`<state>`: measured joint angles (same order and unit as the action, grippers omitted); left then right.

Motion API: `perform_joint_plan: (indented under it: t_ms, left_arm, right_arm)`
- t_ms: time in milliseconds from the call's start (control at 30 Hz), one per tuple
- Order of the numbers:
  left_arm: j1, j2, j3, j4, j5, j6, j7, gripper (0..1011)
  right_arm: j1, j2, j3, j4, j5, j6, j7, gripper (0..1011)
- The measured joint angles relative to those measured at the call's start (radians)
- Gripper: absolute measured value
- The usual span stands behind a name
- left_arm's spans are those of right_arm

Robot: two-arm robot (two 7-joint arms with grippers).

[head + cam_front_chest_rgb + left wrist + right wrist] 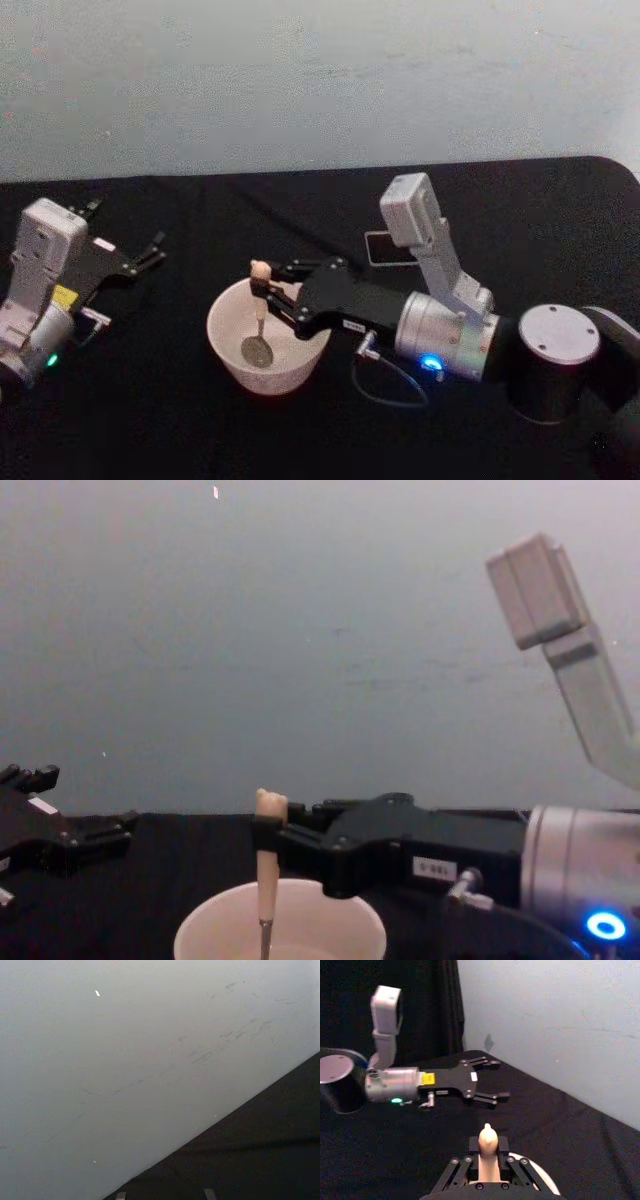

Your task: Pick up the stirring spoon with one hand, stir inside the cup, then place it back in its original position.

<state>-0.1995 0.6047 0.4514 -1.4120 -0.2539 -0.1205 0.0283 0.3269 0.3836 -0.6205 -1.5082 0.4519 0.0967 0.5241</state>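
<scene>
Right hand tight around the stirring spoon, upright in the cup.

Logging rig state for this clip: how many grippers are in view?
2. The right gripper grips the stirring spoon, its bowl down in the cup; the left gripper is open at the far left.

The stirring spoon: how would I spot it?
On the black table, find the wide white cup in the middle. The right gripper reaches over it, shut on the stirring spoon, which stands upright with its shiny bowl down in the cup. It's the only thin beige stick there, with a little rounded head on top; the left gripper sits open, far left.
</scene>
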Motion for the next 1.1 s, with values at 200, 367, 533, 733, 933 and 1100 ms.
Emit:
perform_joint_plan:
  t_ms: [200, 367, 533, 733, 933, 1100]
  left_arm:
    - [0.0, 0.0, 0.0, 0.0, 0.0, 0.0, 0.0, 1001]
    - [0.0, 0.0, 0.0, 0.0, 0.0, 0.0, 0.0, 1001]
    - [0.0, 0.0, 0.0, 0.0, 0.0, 0.0, 0.0, 1001]
    - [0.0, 0.0, 0.0, 0.0, 0.0, 0.0, 0.0, 1001]
    - [0.0, 0.0, 0.0, 0.0, 0.0, 0.0, 0.0, 1001]
    - [0.0, 0.0, 0.0, 0.0, 0.0, 0.0, 0.0, 1001]
  right_arm:
    - [0.026, -0.032, 0.008, 0.053, -0.02, -0.005, -0.019, 215]
    - [0.035, -0.039, 0.028, 0.072, -0.021, -0.004, -0.026, 215]
    - [0.03, -0.029, 0.052, 0.068, -0.011, 0.003, -0.026, 215]
    - [0.008, 0.005, 0.085, 0.03, 0.019, 0.015, -0.019, 215]
    - [-0.023, 0.051, 0.105, -0.028, 0.06, 0.03, 0.008, 215]
    - [-0.044, 0.08, 0.111, -0.066, 0.09, 0.039, 0.019, 215]
